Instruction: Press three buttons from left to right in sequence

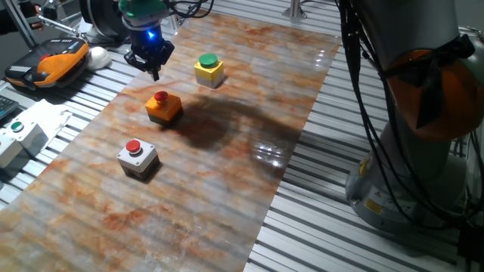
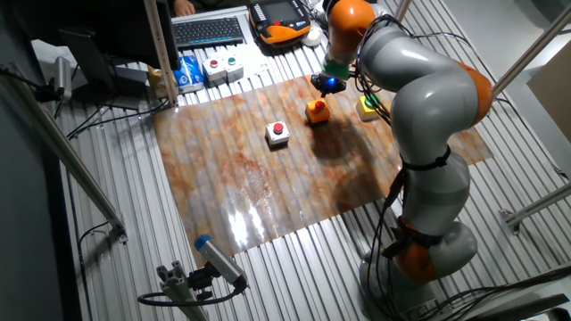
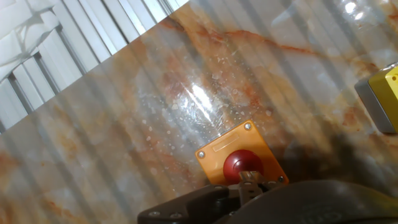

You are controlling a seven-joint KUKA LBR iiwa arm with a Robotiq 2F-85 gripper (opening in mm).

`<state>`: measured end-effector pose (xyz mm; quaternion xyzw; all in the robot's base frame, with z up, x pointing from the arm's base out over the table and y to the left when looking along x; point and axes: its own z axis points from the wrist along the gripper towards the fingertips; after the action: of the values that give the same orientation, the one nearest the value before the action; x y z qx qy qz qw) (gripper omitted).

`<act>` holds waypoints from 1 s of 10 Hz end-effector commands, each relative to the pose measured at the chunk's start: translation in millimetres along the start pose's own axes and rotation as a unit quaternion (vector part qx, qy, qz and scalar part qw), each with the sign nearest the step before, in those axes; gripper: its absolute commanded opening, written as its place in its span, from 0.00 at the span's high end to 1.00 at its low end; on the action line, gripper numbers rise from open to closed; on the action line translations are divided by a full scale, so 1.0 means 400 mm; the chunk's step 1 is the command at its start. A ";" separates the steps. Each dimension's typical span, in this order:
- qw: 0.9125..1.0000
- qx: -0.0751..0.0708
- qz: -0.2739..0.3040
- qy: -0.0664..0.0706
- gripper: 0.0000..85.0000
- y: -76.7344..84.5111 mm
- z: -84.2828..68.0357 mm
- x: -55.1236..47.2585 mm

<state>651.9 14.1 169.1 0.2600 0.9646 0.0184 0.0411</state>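
Three button boxes stand on the marbled mat [image 1: 227,181]. The grey box with a red cap [image 1: 136,156] [image 2: 278,134] is nearest the front. The orange box with a red cap [image 1: 163,106] [image 2: 317,111] [image 3: 241,163] is in the middle. The yellow box with a green cap [image 1: 209,69] [image 2: 368,108] [image 3: 387,93] is farthest. My gripper [image 1: 156,72] [image 2: 327,87] [image 3: 249,179] hangs just above and slightly behind the orange box. Its fingertips meet in one point, with no gap and nothing held. In the hand view the tip sits over the red cap's near edge.
A white box with a small green button [image 1: 18,136] and an orange-black pendant [image 1: 53,64] lie off the mat on the slatted table. A keyboard [image 2: 207,31] lies at the back. The arm's base and cables [image 1: 423,128] stand to the right.
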 end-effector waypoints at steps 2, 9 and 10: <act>1.000 0.001 0.003 0.000 1.00 0.008 -0.004 0.005; 1.000 0.007 0.005 -0.003 1.00 0.008 -0.004 0.006; 1.000 0.014 0.005 -0.004 1.00 0.008 -0.004 0.006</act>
<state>651.3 17.9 170.9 0.2659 0.9631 0.0017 0.0412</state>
